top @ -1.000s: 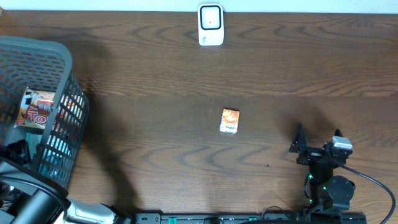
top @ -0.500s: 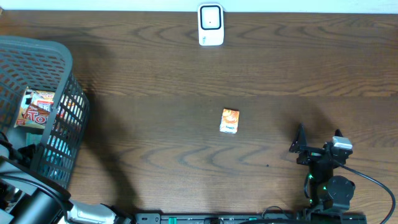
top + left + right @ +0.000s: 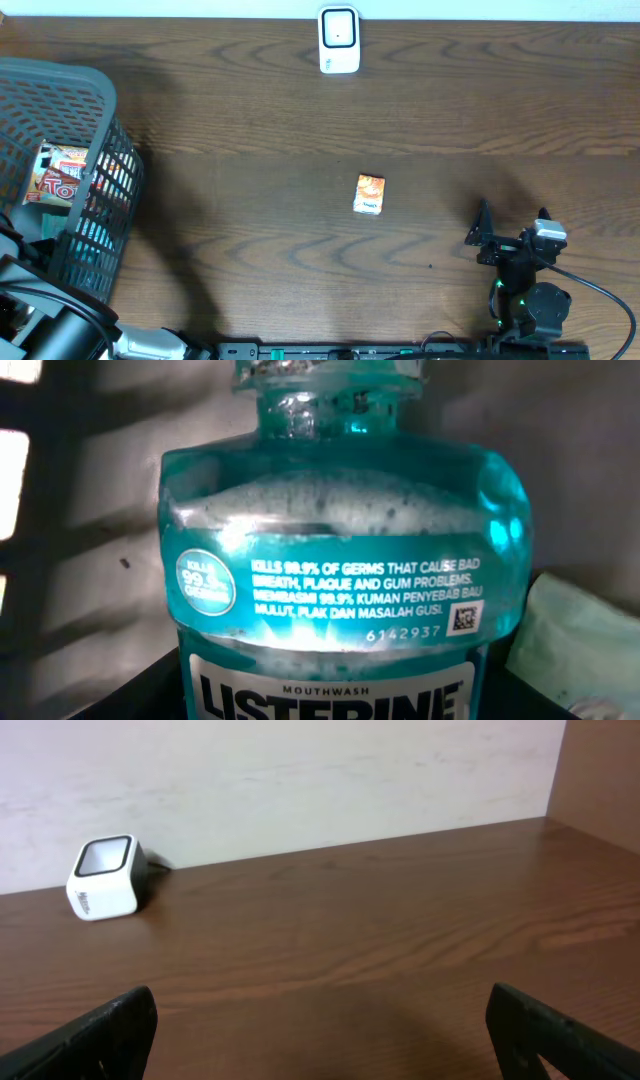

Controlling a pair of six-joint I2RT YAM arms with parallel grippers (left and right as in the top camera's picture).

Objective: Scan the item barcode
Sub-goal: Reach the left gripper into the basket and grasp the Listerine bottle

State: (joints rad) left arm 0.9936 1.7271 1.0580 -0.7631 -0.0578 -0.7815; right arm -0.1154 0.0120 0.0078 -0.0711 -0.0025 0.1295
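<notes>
Into the basket (image 3: 90,110) the left arm (image 3: 50,330) has sunk lower, bringing its jaws, whose state cannot be told, to the mouthwash bottle (image 3: 340,560); the right gripper (image 3: 320,1025) waits with jaws apart, the scanner (image 3: 103,878) far ahead-left.

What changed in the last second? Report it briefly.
The left arm by the basket moved slightly lower; whether its jaws closed on the mouthwash bottle cannot be told. The orange box, scanner and open right claw stayed put.
</notes>
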